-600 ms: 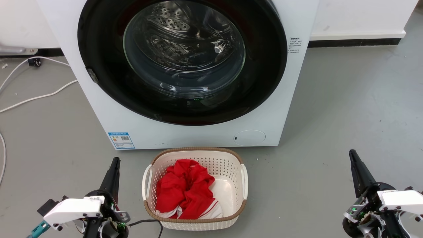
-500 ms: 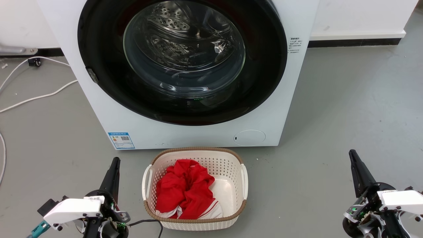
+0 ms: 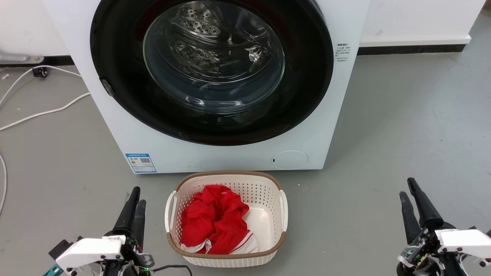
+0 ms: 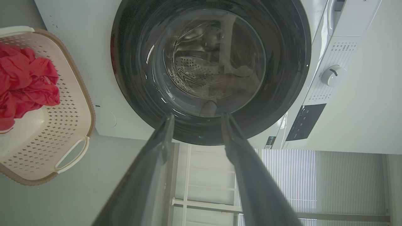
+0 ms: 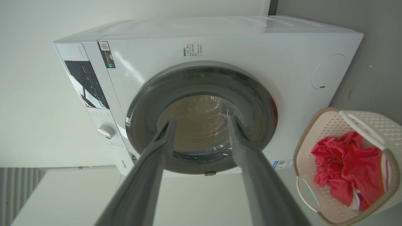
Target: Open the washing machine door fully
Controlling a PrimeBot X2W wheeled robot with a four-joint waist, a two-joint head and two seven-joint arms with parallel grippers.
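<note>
WASHER SHUT, HANDS WAITING. The washer (image 3: 215, 159) is cut off at the top in the head view. Its door (image 3: 213, 69), one black disc with a bulging glass centre, lies closed flush against the white front. Through the glass the steel drum (image 3: 199, 30) shows only in glints and reflections, and what lies inside is hard to make out. One blue label (image 3: 140, 163) sits at the front's lower left and one round flap (image 3: 289, 159) at its lower right. In the left wrist view one white dial (image 4: 333, 75) shows on the washer, clear of the door.

One perforated basket (image 3: 226, 260) rests on the grey floor (image 3: 402, 115) just before the washer, between the two hands. It holds crumpled red cloth (image 3: 215, 222) with a white-striped edge; whether that is one garment or several cannot be told. White cables (image 3: 42, 113), at least two, run off the left edge.

The left hand (image 3: 139, 196) hangs low beside the basket, released, its two fingers parted and gripping nothing. The right hand (image 3: 406, 187), well apart from the basket, is likewise released. Both point at the door, and neither touches it.
</note>
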